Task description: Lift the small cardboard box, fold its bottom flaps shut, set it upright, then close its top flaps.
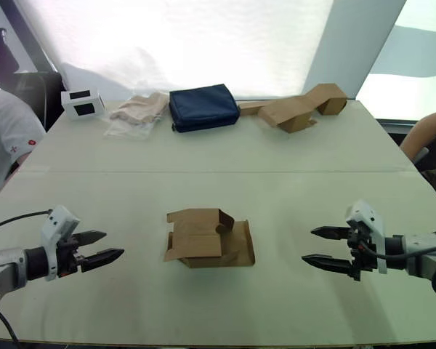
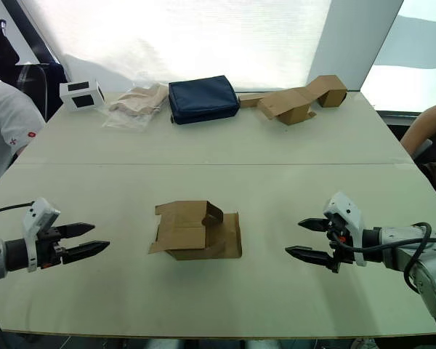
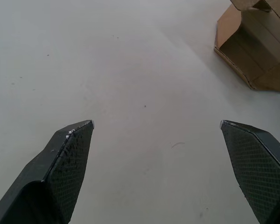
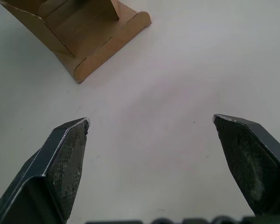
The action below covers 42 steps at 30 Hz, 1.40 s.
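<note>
The small cardboard box point(image 1: 207, 238) lies on its side in the middle of the table, near the front edge, its flaps splayed open; one flap point(image 1: 225, 219) has a rounded notch. My left gripper point(image 1: 102, 247) hovers open to the box's left, a hand's width away, with nothing between its fingers. My right gripper point(image 1: 316, 246) is open to the box's right, about as far off. The left wrist view catches a corner of the box point(image 3: 254, 44), and the right wrist view shows its flap edge point(image 4: 84, 39).
Along the far edge of the table stand a white box with dark windows point(image 1: 81, 104), a crumpled plastic bag point(image 1: 138, 113), a dark blue pouch point(image 1: 202, 107) and larger tan cardboard pieces point(image 1: 301, 107). A person's sleeve point(image 1: 7, 138) is at the left, an arm point(image 1: 425, 134) at the right.
</note>
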Available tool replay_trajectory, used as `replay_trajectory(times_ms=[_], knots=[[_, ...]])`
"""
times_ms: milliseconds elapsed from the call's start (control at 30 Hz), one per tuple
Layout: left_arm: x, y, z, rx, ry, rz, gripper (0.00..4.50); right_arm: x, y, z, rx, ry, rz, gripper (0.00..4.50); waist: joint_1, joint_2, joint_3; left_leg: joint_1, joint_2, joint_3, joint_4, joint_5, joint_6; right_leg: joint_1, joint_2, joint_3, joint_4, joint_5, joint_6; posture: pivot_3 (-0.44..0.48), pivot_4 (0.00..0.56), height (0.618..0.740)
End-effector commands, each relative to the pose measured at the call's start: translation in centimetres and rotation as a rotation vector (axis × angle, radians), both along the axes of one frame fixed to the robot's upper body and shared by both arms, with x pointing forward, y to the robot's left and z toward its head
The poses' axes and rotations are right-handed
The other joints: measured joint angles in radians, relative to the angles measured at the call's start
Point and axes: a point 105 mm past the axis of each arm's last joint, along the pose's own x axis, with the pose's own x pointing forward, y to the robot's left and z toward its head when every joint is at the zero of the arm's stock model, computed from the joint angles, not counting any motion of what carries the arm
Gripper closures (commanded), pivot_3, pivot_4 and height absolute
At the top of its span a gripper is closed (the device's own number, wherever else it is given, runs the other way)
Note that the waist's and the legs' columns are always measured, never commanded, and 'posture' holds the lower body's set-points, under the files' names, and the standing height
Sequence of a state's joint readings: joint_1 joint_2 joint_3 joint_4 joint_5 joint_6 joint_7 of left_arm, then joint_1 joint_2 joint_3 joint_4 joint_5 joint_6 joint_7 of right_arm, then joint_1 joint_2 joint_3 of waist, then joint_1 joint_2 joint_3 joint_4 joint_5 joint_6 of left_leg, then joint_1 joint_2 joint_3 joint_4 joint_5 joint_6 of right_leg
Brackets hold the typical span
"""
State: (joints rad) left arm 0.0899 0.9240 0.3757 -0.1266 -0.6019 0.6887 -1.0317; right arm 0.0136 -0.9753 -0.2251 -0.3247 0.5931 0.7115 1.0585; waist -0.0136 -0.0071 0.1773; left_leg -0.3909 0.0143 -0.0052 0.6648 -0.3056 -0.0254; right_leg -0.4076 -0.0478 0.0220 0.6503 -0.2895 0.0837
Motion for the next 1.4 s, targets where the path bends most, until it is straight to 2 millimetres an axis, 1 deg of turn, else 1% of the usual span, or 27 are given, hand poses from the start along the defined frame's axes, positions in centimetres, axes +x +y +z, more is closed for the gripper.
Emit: replay_trajectory(times_ms=[33,67,300,600,800,967,1033,1133,1200,1233,1300,1367,1400], knots=[[0.2,0.1,0.6,0.030,-0.035,-0.025,0.00,0.2,0.3,0.5,-0.002,-0.036,0.017,0.08,0.001,0.000,0.000,0.000,0.000,0.000,0.000,0.000,0.000,0.000,0.000,0.000,0.000,0.000,0.000,0.000,0.150,0.740],[0.3,0.1,0.6,0.047,-0.042,-0.023,0.00,0.3,0.3,0.4,-0.006,-0.040,0.014,0.08,0.001,0.000,0.000,0.000,0.000,0.000,0.000,0.000,0.000,0.000,0.000,0.000,0.000,0.000,0.000,0.000,0.150,0.740],[0.6,-0.5,1.3,0.003,-0.043,-0.030,0.00,0.5,0.6,0.3,-0.008,-0.044,0.010,0.08,0.001,0.000,0.000,0.000,0.000,0.000,0.001,0.000,0.000,0.000,0.000,0.000,0.001,0.000,0.000,0.000,0.150,0.740],[0.5,-0.3,1.5,-0.007,-0.029,-0.013,0.00,0.8,0.6,0.4,-0.011,-0.070,0.012,0.08,0.001,0.000,0.000,0.000,0.000,0.000,0.002,0.000,0.000,0.000,0.002,0.000,0.003,0.000,0.001,0.000,0.150,0.740],[0.8,-0.6,2.3,-0.037,-0.047,0.001,0.00,1.5,0.4,0.5,-0.018,-0.089,-0.003,0.08,0.001,0.000,0.000,0.001,0.000,0.000,0.004,0.000,0.000,0.000,0.002,0.000,0.004,0.000,0.001,0.000,0.150,0.740],[0.6,-0.4,2.0,-0.026,-0.048,0.009,0.00,1.4,0.5,0.1,-0.011,-0.075,-0.002,0.08,0.001,0.000,0.000,0.001,0.000,0.000,0.004,0.000,0.000,0.000,0.003,0.000,0.005,0.000,0.001,0.000,0.150,0.740],[1.1,0.2,2.4,-0.056,-0.080,0.056,0.00,1.5,0.8,-0.1,-0.020,-0.069,0.014,0.08,0.001,0.000,0.000,0.001,0.000,0.000,0.004,0.000,0.000,0.000,0.003,0.000,0.005,0.000,0.001,0.000,0.150,0.740],[1.0,0.6,1.8,-0.084,-0.060,0.070,0.00,2.1,1.2,0.2,-0.024,-0.094,0.024,0.08,-0.001,-0.001,0.000,0.001,0.000,0.000,0.004,0.000,0.000,0.000,0.003,0.000,0.006,0.000,0.001,0.000,0.150,0.740],[0.9,0.1,1.7,-0.192,-0.015,0.071,0.00,2.0,1.6,0.5,-0.032,-0.100,0.051,0.08,0.000,-0.001,0.000,0.002,-0.001,0.001,0.005,0.000,0.000,0.000,0.003,0.000,0.008,0.000,0.001,0.000,0.150,0.740],[0.8,-0.4,1.7,-0.277,0.024,0.068,0.00,1.7,2.1,0.7,-0.022,-0.096,0.071,0.08,0.000,-0.001,-0.001,0.002,-0.001,0.001,0.005,0.000,0.000,0.000,0.003,0.000,0.009,0.000,0.001,0.000,0.150,0.740],[0.0,-1.9,1.4,-0.438,0.144,0.014,0.00,1.2,3.7,1.5,0.015,-0.101,0.116,0.08,0.004,-0.001,-0.001,0.002,-0.001,0.001,0.006,0.001,0.000,0.001,0.003,0.000,0.010,0.000,0.001,0.000,0.150,0.740],[-0.6,-3.4,1.0,-0.530,0.236,-0.042,0.00,0.7,5.4,2.1,0.030,-0.121,0.167,0.08,0.001,-0.001,0.000,0.002,0.000,0.000,0.008,0.000,0.000,0.000,0.004,0.000,0.012,0.000,0.001,0.000,0.150,0.740],[-0.5,-4.1,1.1,-0.569,0.262,-0.060,0.00,0.3,6.3,2.5,0.043,-0.132,0.190,0.08,0.000,-0.001,0.000,0.002,0.000,0.000,0.009,0.000,0.000,0.000,0.004,0.000,0.013,0.000,0.001,0.000,0.150,0.740]])
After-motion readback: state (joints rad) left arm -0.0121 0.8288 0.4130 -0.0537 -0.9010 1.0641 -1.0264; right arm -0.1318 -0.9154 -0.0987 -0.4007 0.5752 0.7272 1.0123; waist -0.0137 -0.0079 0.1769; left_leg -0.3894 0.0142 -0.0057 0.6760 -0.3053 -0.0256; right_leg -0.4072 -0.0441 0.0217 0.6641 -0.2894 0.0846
